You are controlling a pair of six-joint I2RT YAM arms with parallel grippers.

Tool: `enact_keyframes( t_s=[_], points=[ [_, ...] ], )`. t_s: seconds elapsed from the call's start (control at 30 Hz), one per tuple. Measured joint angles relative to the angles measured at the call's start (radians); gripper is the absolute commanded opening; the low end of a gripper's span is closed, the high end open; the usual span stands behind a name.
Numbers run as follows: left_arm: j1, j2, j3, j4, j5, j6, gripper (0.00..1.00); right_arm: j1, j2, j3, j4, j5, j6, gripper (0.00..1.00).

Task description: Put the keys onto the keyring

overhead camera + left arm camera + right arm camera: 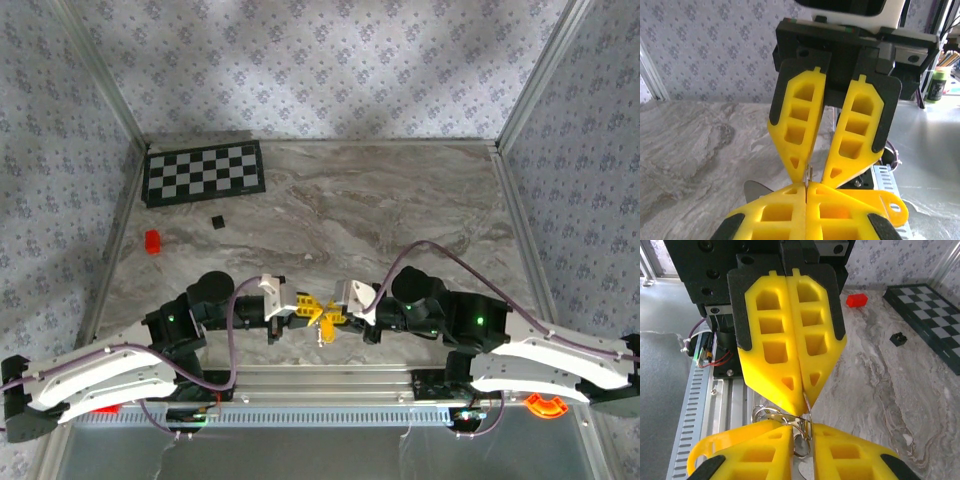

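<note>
Now tip to tip over worktop (380,200) near edge: left tool (805,396) pinches thin key (808,402), long axis aimed at keyring (771,415), clamped narrow in right tool (812,175); apparently touching.

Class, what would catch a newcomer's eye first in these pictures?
The left gripper and right gripper, bright yellow, meet tip to tip near the front of the table. The silvery keyring is pinched in the right gripper. Behind them lie a checkerboard, a red block and a black cube.
</note>
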Motion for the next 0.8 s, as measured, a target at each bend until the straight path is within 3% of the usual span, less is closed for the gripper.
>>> enact_keyframes(
  t_s=[0.5, 0.8],
  points=[
    [-0.012, 0.007, -0.051, 0.191, 0.050, -0.043, 0.00, -0.044, -0.101, -0.085, 0.132, -0.092, 0.030, 0.23],
    [-0.013, 0.035, -0.065, 0.270, 0.075, -0.053, 0.00, -0.053, -0.139, -0.116, 0.167, -0.125, 0.034, 0.18]
  ],
)
